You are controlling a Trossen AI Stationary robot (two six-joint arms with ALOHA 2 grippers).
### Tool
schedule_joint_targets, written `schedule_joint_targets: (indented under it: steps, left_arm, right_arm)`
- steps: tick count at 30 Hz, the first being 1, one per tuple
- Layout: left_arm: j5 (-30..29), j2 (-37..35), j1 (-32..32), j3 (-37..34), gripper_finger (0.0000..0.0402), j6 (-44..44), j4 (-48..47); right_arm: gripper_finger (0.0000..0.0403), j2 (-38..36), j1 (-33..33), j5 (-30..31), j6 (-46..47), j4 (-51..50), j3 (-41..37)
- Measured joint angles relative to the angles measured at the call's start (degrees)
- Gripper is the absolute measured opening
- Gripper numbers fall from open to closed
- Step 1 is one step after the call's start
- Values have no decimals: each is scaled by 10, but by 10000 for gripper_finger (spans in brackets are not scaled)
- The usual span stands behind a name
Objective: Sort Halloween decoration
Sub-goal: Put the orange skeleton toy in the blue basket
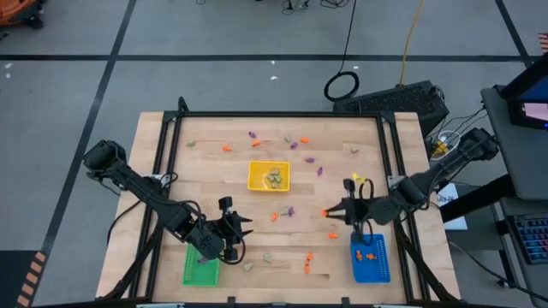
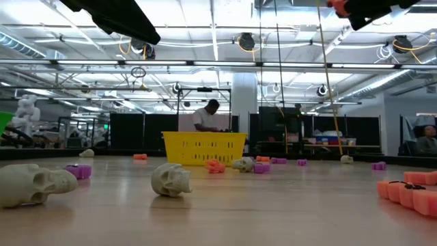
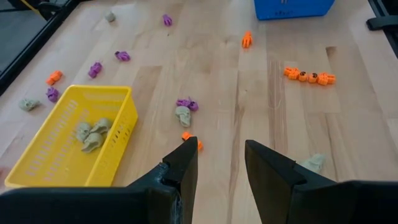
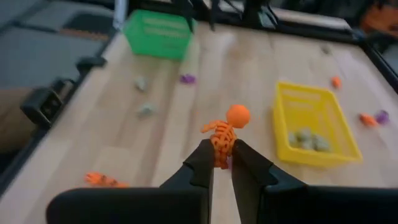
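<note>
Right gripper [image 4: 222, 160] clamped on an orange skeleton figure [image 4: 224, 132], lifted above the worktop [image 1: 214, 184].

Hangs just right of the centre of the worktop, up and to the left of the blue tray [image 1: 371, 263] at five o'clock. Held only by the middle, so likely to twist loose and drop short of the tray. Left gripper [image 3: 219, 167] half open and empty near the green tray [image 1: 200, 271] at seven o'clock. Other orange, purple and pale trinkets scattered about; yellow tray [image 1: 269, 176] near centre holding pale ones.
</note>
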Motion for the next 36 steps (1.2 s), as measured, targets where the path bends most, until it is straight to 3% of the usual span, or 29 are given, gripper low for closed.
schedule_joint_targets:
  steps: [16, 36]
  left_arm:
    - [0, 0, 0, 0, 132, 1, 16]
    - [-2, 0, 0, 0, 132, 2, 16]
  right_arm:
    - [25, -1, 16, 0, -108, 495, -241]
    - [25, -1, 16, -3, -115, 545, -253]
